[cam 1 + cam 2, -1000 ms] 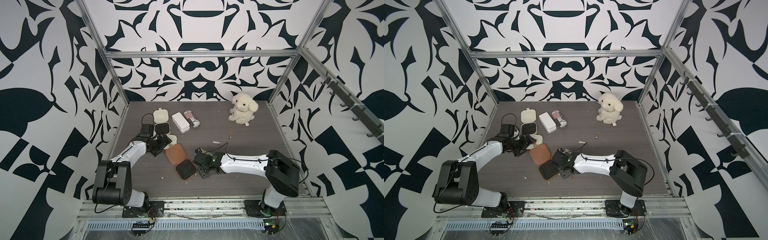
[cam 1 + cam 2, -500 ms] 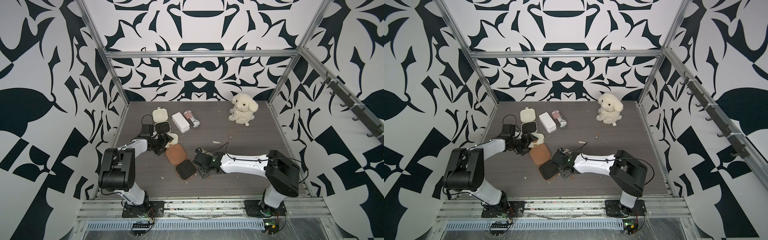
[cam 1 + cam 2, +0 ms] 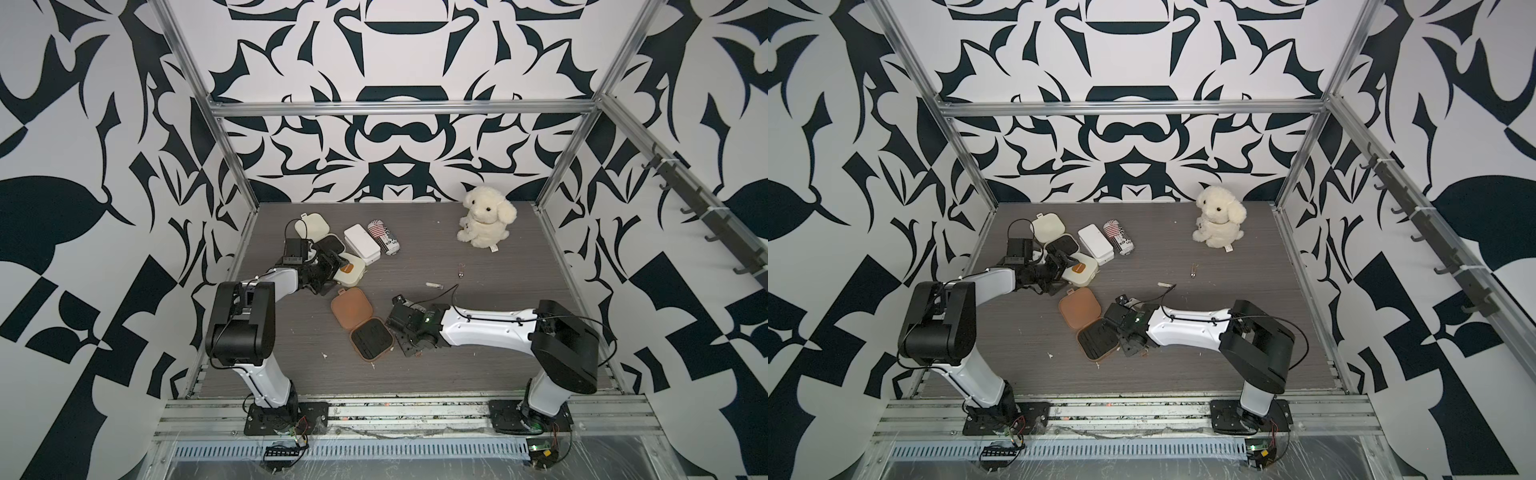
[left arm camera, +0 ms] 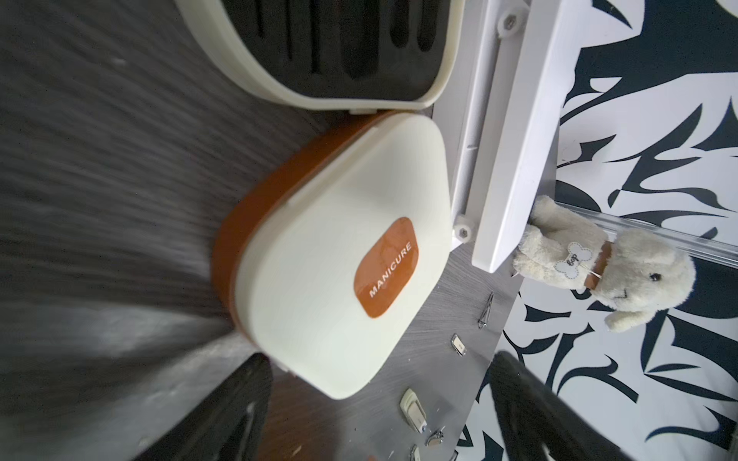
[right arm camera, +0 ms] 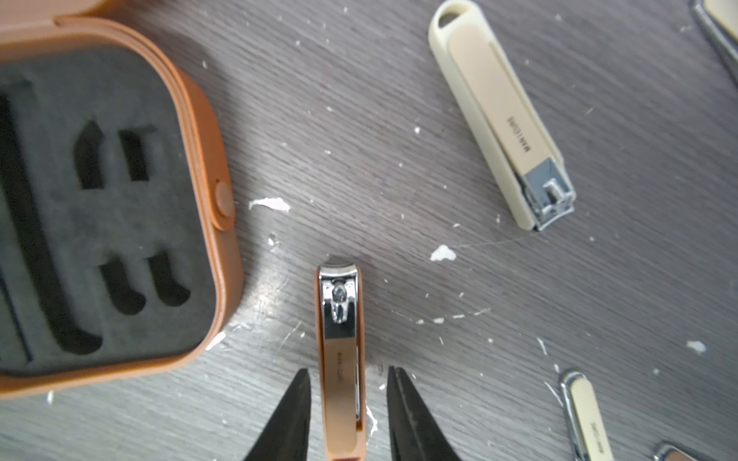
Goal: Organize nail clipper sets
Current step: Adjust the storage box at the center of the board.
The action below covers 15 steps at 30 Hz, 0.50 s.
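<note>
Just off the open tan case (image 5: 229,255) rim, right gripper (image 5: 348,370) spread astride a tan clipper (image 5: 339,319); left gripper (image 4: 381,357) wide, at the closed cream case (image 4: 339,239) corner.

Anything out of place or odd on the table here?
Yes. White flecks litter the table beside the tan case, whose visible foam slots are empty, while a brown clipper and a cream clipper lie loose outside it.
</note>
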Motion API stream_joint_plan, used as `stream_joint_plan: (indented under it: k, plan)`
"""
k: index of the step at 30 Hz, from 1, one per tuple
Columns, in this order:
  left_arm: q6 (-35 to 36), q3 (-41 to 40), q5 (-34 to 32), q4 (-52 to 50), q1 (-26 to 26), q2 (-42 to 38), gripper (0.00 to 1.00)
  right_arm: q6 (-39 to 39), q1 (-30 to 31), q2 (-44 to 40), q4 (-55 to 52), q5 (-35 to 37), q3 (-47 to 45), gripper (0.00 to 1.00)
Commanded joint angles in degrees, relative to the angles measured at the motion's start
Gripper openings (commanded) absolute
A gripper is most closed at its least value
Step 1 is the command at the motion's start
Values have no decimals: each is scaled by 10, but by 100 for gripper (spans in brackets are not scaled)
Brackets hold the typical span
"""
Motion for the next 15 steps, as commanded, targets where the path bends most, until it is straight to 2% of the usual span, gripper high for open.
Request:
stream_joint_plan:
  k: [1,5,6,9,12,15]
  plan:
    - [54,10,-56,-110,3,-59,89,17,0,-10,-26,11,31,37]
    - [97,-2,-103,-190,2,-142,86,21,-5,-4,-35,8,34,36]
    - [104,-7,-104,-205,-1,-163,81,21,-8,-2,-36,6,34,36]
    - [123,-19,-90,-238,-18,-207,78,22,-16,5,-34,1,34,36]
    - [131,-27,-59,-252,-42,-217,75,19,-25,15,-25,-7,35,35]
    - [132,-29,-56,-252,-69,-214,73,15,-29,28,-24,-28,43,34]
